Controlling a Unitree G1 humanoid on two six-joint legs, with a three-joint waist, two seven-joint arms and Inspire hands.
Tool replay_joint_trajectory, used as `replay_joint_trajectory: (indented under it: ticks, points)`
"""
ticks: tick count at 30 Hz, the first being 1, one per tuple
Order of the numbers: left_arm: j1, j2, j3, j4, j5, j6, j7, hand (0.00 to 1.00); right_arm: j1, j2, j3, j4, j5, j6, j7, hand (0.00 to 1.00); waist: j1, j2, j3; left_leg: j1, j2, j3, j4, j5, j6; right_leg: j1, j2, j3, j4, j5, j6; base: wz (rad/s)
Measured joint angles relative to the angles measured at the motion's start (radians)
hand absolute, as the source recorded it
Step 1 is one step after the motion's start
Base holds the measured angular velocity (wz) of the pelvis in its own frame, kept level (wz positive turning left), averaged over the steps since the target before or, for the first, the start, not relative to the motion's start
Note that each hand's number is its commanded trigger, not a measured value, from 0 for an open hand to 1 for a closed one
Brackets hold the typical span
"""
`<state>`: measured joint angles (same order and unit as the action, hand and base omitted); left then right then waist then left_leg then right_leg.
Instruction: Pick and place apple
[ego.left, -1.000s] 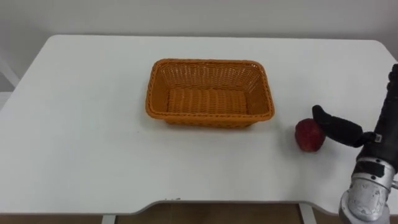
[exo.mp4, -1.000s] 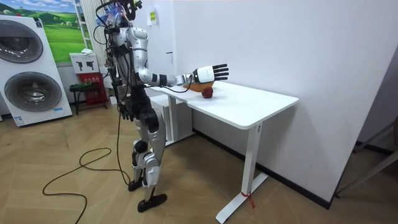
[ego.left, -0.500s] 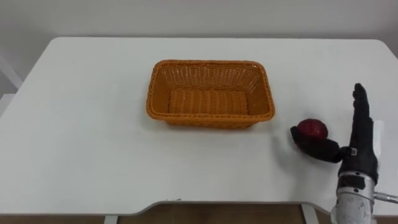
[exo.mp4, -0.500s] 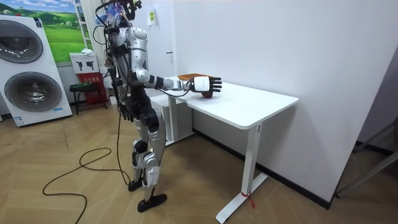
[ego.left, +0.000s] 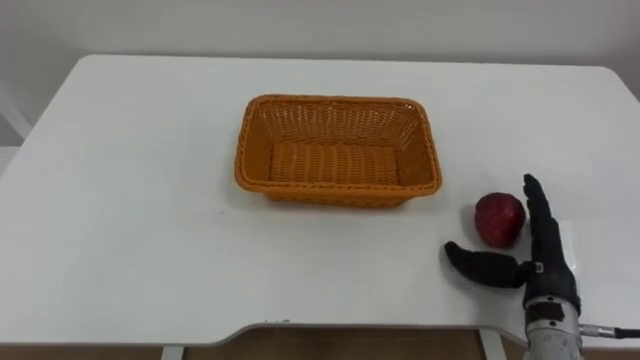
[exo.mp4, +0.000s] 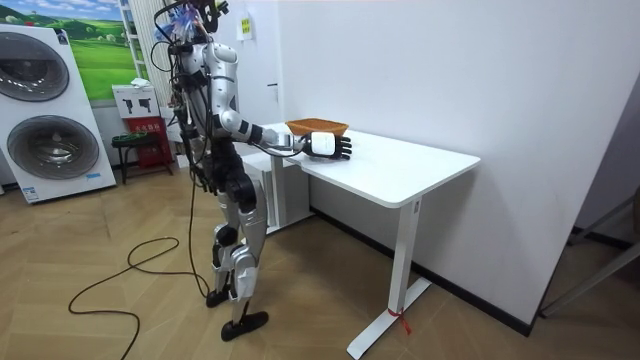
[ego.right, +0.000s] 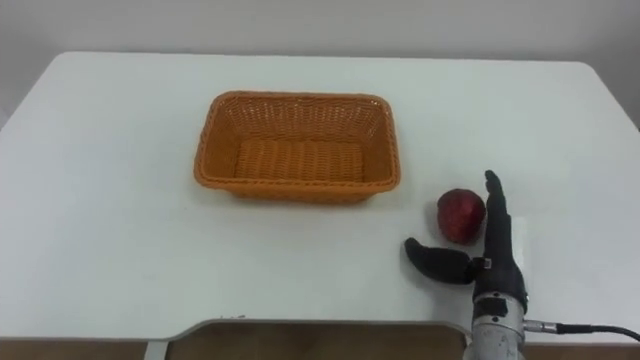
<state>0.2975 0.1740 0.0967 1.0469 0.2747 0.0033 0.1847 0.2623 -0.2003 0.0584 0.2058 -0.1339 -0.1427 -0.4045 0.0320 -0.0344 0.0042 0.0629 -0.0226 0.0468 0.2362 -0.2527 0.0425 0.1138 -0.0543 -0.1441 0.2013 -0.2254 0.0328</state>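
Note:
A red apple (ego.left: 499, 218) (ego.right: 460, 214) lies on the white table (ego.left: 150, 200), to the right of an empty orange wicker basket (ego.left: 337, 149) (ego.right: 298, 146). My right hand (ego.left: 541, 258) (ego.right: 492, 256) stands open just near of the apple, fingers straight along its right side and thumb stretched out to the left in front of it. The apple sits free in the gap, not held. From the room view, the right hand (exo.mp4: 329, 145) reaches over the table's near edge beside the basket (exo.mp4: 317, 126).
The table's front edge (ego.left: 330, 325) runs just below my right hand. The room view has a washing machine (exo.mp4: 52, 110) far behind me and a wall (exo.mp4: 450, 70) behind the table.
My right hand has come down and left to the apple and turned, its thumb and fingers now standing around it; the apple stays beside the basket.

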Motion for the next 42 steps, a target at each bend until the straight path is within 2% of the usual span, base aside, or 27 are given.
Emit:
replay_joint_trajectory:
  ticks: [3,5,8,11,17,22,30,34,36,42]
  points:
    - [-0.003,0.000,0.000,-0.018,0.000,-0.009,0.003,0.00,-0.005,0.000,-0.001,0.023,-0.039,-0.018,-0.006,1.00,0.000,0.000,-0.0007,0.003,0.000,0.002,0.000,0.000,0.000,0.002,0.000,0.003,0.000,0.000,0.000,-0.01]
    - [-0.005,0.000,-0.001,-0.003,-0.001,-0.010,0.009,0.00,-0.026,-0.003,-0.012,0.084,-0.080,-0.046,-0.032,1.00,0.000,-0.002,-0.0014,0.012,0.000,0.002,-0.001,0.000,0.000,0.011,0.000,0.003,0.000,0.000,0.000,0.00]
    - [-0.004,0.000,0.000,0.015,-0.007,-0.011,0.010,0.00,-0.052,-0.009,-0.022,0.141,-0.077,-0.060,-0.051,1.00,0.003,-0.006,-0.0029,0.023,0.001,0.001,-0.011,0.000,0.000,0.022,0.001,0.000,-0.002,0.000,0.000,0.00]
    - [0.006,0.000,0.000,0.019,-0.007,-0.010,0.021,0.00,-0.068,-0.011,-0.022,0.171,-0.075,-0.061,-0.074,1.00,0.005,-0.012,-0.0077,0.029,0.002,0.001,-0.014,0.000,-0.001,0.033,0.003,-0.003,-0.015,0.003,-0.002,0.00]
    - [0.005,0.000,0.000,0.036,-0.007,-0.009,0.029,0.00,-0.072,-0.011,-0.022,0.188,-0.072,-0.054,-0.094,1.00,0.005,-0.013,-0.0074,0.036,0.002,-0.003,-0.015,0.000,-0.001,0.043,0.003,-0.007,-0.018,0.004,-0.002,0.02]
    - [0.003,0.000,-0.001,0.035,-0.008,-0.009,0.032,0.00,-0.063,0.003,-0.021,0.194,-0.054,-0.077,-0.109,1.00,0.004,-0.013,-0.0074,0.038,0.001,-0.004,-0.014,0.000,-0.001,0.045,0.003,-0.010,-0.021,0.004,-0.002,0.00]
    - [0.005,0.000,0.000,0.034,-0.005,-0.009,0.031,0.00,-0.062,0.004,-0.014,0.185,-0.023,-0.073,-0.140,1.00,0.007,-0.008,-0.0074,0.037,0.001,-0.005,-0.015,0.000,-0.001,0.047,0.003,-0.011,-0.027,0.004,-0.002,0.00]
    - [0.005,0.000,0.000,0.032,-0.001,-0.002,0.016,0.00,-0.063,0.003,-0.014,0.137,-0.024,-0.036,-0.140,1.00,0.006,0.003,-0.0071,0.035,0.001,-0.006,-0.017,0.000,-0.002,0.045,0.003,-0.011,-0.028,0.005,-0.003,0.00]
    - [0.003,0.000,0.000,0.032,0.000,-0.001,0.000,0.00,-0.065,-0.001,-0.015,0.098,-0.014,-0.030,-0.141,1.00,0.005,0.006,-0.0061,0.033,0.001,-0.006,-0.016,0.000,-0.002,0.043,0.003,-0.010,-0.028,0.005,-0.003,0.00]
    - [0.002,0.000,0.000,0.034,-0.006,-0.002,-0.022,0.00,-0.147,-0.027,-0.051,0.066,0.012,-0.030,-0.174,1.00,0.006,0.008,-0.0041,0.014,-0.001,-0.009,-0.013,0.001,-0.002,0.026,0.002,-0.018,-0.028,0.005,-0.002,0.01]
